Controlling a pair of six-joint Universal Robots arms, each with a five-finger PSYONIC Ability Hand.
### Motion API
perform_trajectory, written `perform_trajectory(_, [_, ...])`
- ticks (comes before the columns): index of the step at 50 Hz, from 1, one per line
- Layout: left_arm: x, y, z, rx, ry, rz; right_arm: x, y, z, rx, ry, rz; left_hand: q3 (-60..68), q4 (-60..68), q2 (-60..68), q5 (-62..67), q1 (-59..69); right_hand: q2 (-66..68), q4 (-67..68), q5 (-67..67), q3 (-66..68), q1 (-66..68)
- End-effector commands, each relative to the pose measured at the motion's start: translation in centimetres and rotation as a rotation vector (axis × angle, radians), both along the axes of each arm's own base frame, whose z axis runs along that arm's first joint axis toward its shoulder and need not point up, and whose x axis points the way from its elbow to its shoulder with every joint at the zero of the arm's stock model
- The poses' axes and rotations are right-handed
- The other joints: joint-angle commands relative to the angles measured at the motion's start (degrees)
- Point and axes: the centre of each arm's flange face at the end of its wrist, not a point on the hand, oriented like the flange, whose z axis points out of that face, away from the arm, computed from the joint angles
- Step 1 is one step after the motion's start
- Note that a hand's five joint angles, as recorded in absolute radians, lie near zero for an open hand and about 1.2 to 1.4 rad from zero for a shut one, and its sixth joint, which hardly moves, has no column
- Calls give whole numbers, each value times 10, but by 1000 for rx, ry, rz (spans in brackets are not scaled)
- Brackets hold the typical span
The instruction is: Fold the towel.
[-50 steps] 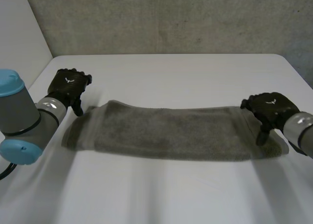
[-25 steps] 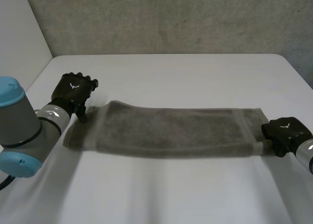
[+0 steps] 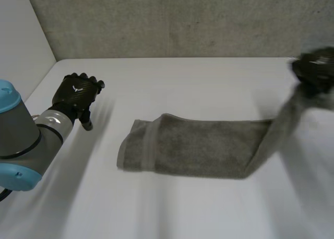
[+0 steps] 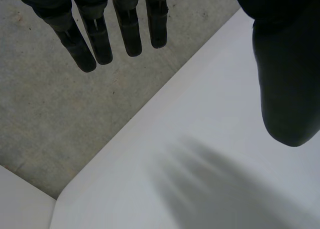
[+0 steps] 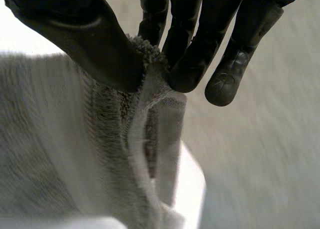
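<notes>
**Right hand holds up one end of the towel**

The gray towel (image 3: 203, 145) lies across the middle of the white table (image 3: 182, 77). Most of it is flat on the table. Its right end slopes up off the table to the right hand (image 3: 314, 67), which is up in the air by the table's far right corner.

In the right wrist view, the right hand (image 5: 85, 34) pinches the edge of the towel (image 5: 75, 154) tight between its thumb and fingers (image 5: 190, 64). The cloth hangs down from that pinch.

The left hand (image 3: 77, 93) is over the left side of the table, well apart from the towel's left end. In its own wrist view, its fingers (image 4: 95, 36) are straight and spread away from the thumb, above bare table. A gray wall (image 3: 182, 20) stands behind the table.
</notes>
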Motion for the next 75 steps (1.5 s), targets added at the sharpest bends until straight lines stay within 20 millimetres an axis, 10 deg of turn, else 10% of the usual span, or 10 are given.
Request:
perform_trajectory(1, [-5,3,0,-1,0,-13,140,60,-2,-46,-1,324,-41,-50,-46,-131,-51,60,33,39,32,49])
perform_trajectory(7, [-11,9,0,1,-1,-33,222,124,-54,29,42,555,-43,-52,-48,-132,-52,60,33,39,32,49])
perform_trajectory(13, [-14,11,-1,2,-1,-42,238,142,-89,96,80,607,-46,-55,-51,-136,-56,60,33,39,32,49])
perform_trajectory(16, [-15,13,-2,5,-2,-49,238,144,-99,117,94,597,-56,-65,-61,-146,-66,-332,-358,-353,-359,-343])
perform_trajectory(17, [-15,13,-2,7,-2,-49,235,140,-102,126,97,566,-56,-65,-61,-146,-66,-585,-611,-606,-612,-596])
perform_trajectory(19, [-15,13,-2,7,-2,-50,231,136,-102,132,93,537,-58,-67,-63,-148,-67,-640,-667,-661,-668,-651])
perform_trajectory(28, [-19,14,0,-9,4,-62,176,116,-52,161,-68,354,-58,-67,-63,-148,-67,-640,-667,-661,-668,-651])
perform_trajectory(43, [-61,54,-6,0,-5,-218,85,123,-95,333,-76,215,-43,-52,-48,-132,-52,-640,-667,-661,-668,-651])
perform_trajectory(60, [-69,64,-19,27,-24,-248,72,115,-136,395,-64,160,-43,-52,-48,-132,-52,60,33,39,32,49])
perform_trajectory(75, [-59,64,-3,-7,-6,-215,49,81,-69,139,169,100,-56,-65,-61,-146,-66,60,33,39,32,49])
